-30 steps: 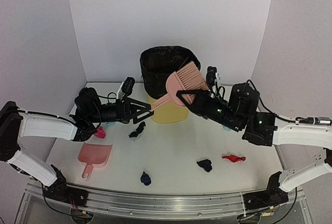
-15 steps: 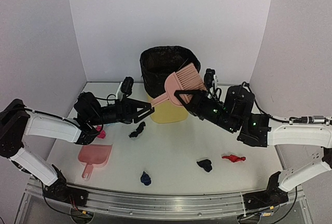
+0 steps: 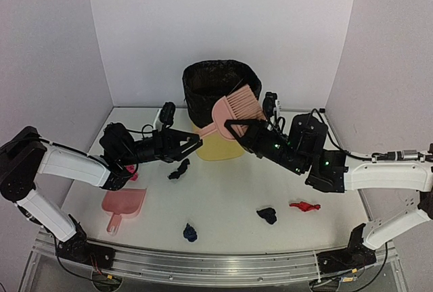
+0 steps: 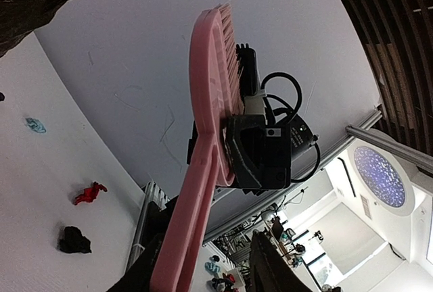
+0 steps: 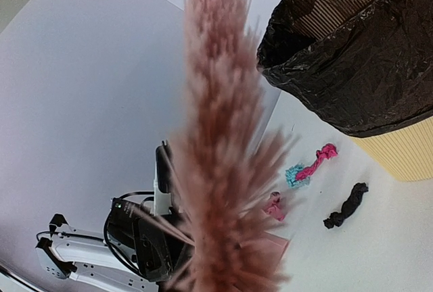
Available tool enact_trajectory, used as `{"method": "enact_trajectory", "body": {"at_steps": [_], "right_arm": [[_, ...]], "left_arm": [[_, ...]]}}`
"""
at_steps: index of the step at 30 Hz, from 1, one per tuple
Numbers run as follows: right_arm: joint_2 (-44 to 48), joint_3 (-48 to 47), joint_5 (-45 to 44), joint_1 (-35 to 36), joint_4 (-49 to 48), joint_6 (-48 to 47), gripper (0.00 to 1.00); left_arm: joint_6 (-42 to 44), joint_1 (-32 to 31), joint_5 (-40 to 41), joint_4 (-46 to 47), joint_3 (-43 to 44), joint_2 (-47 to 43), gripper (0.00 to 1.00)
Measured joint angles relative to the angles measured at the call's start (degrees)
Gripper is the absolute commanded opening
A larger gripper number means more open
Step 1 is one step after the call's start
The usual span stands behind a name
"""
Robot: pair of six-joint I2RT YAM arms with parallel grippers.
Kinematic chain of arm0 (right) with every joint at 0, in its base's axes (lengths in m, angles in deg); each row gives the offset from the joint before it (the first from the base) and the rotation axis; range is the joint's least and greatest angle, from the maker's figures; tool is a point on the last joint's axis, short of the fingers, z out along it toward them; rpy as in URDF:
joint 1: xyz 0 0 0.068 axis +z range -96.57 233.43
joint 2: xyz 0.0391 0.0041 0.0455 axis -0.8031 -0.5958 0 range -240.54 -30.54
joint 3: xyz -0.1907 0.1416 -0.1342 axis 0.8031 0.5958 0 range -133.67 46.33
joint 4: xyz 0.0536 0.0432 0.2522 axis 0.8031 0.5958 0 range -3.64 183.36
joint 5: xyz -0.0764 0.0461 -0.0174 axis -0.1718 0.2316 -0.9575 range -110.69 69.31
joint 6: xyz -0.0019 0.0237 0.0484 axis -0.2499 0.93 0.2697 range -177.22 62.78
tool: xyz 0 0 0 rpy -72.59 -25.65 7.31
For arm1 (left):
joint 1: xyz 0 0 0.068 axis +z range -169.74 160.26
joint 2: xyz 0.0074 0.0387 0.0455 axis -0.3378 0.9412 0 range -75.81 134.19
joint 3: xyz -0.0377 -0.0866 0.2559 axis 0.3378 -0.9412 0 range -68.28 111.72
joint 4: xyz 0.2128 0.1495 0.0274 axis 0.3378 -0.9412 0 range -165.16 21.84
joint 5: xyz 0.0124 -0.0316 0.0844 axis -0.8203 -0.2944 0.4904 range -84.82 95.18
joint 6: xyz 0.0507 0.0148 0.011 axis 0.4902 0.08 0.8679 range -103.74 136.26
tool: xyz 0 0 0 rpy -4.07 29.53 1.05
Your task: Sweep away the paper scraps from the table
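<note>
Above the table (image 3: 223, 190), left arm (image 3: 67, 163) and right arm (image 3: 385, 174) meet at the brush (image 3: 229, 113).

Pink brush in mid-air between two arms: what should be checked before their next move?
1. Right gripper shut on the pink brush: ok.
2. Left gripper around the brush's handle: ok.
3. Left gripper's hold firm: not yet.
4. Pink dustpan free on the table: ok.
5. Paper scraps gone from the table: not ok, several lie scattered.
</note>
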Motion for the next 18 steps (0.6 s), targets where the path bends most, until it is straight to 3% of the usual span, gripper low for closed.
{"method": "enact_trajectory", "body": {"at_steps": [6,10,12,13,14,18], "right_arm": [[-0.2,1.0,0.0,0.0,-1.2,0.8,0.0],[-0.6,1.1,0.0,0.0,-1.9,1.1,0.0],[-0.7,1.2,0.0,-0.1,-1.8,1.0,0.0],[-0.8,1.4,0.2,-0.2,-2.0,1.1,0.05],[-0.8,1.5,0.3,-0.3,-2.1,1.0,0.18],[-0.8,2.7,-0.1,-0.3,-1.9,-0.1,0.77]], "left_arm": [[-1.1,0.0,1.2,-0.1,-0.4,0.3,0.2],[-1.3,0.0,1.8,0.0,-0.4,0.7,0.01],[-1.8,0.1,1.7,0.8,-0.4,0.7,0.0],[-2.3,0.1,1.8,1.0,-0.3,0.7,0.0],[-2.6,0.1,1.8,1.0,-0.3,0.6,0.0],[-1.5,-0.3,2.4,-1.8,-0.3,-0.7,0.0]]}}
